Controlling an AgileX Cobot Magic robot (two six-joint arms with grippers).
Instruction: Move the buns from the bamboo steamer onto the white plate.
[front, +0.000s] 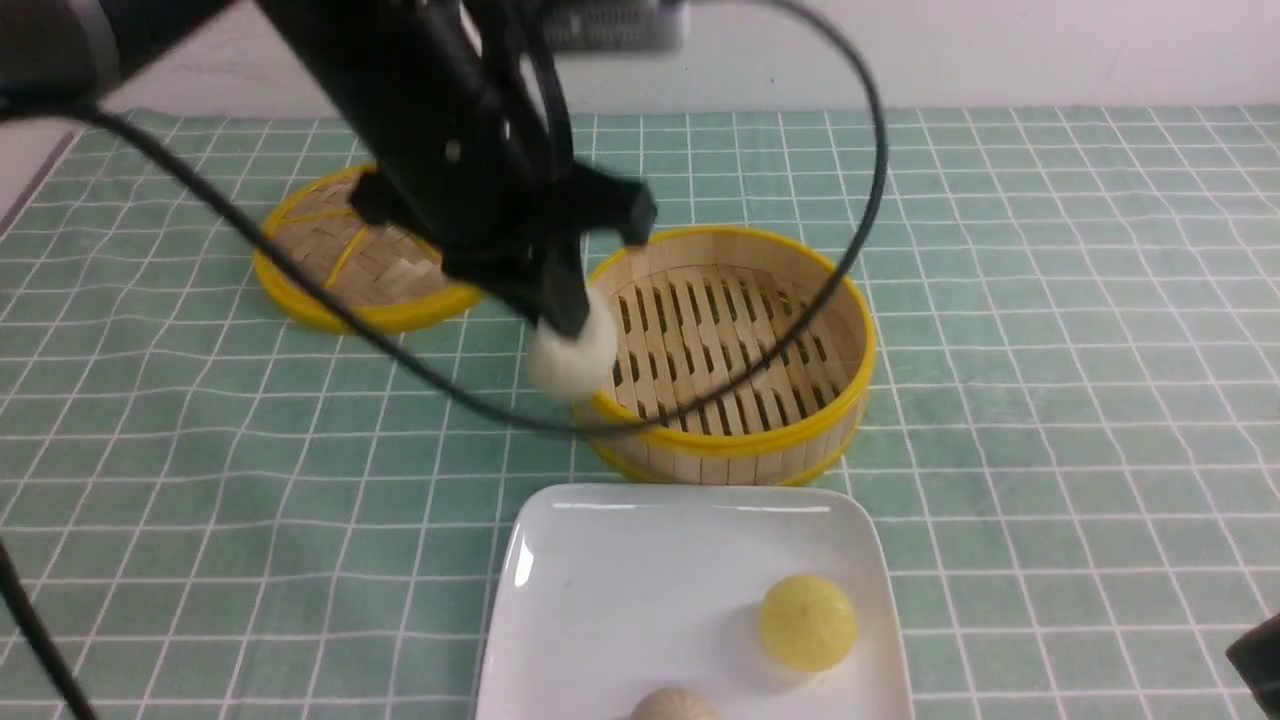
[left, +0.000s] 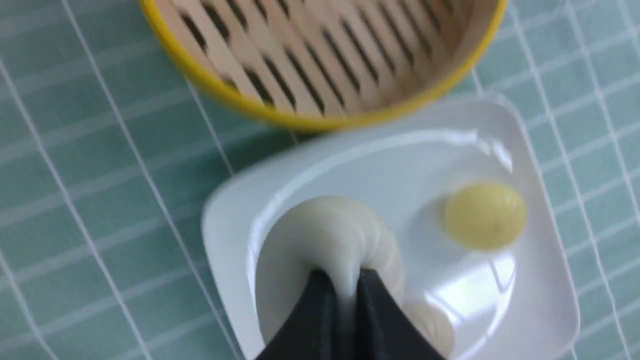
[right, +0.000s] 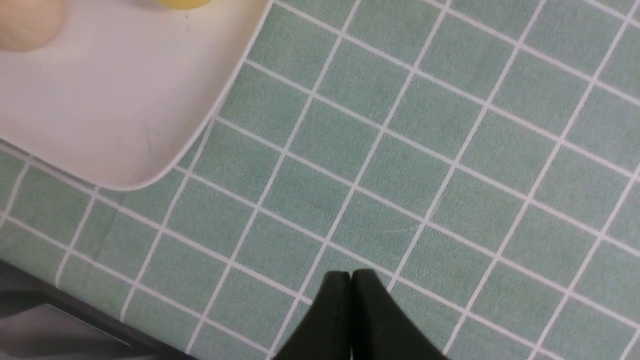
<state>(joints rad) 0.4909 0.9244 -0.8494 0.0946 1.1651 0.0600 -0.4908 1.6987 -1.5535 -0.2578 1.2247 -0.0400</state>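
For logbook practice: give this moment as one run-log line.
left end effector: shut on cream-white bun | right end effector: shut, empty | bamboo steamer: empty | white plate: yellow bun, beige bun

L fingers (left: 315, 320) pinch cream bun (left: 330, 240) aloft; R fingers (right: 332, 320) closed together

Noted green tablecloth (front: 1050, 350) with white grid, lying flat. Noted flat woven lid (front: 340, 265), yellow rim and spokes, resting on cloth at far left, partly hidden. Seen beige bun (front: 672, 706), cropped at near edge of front view.
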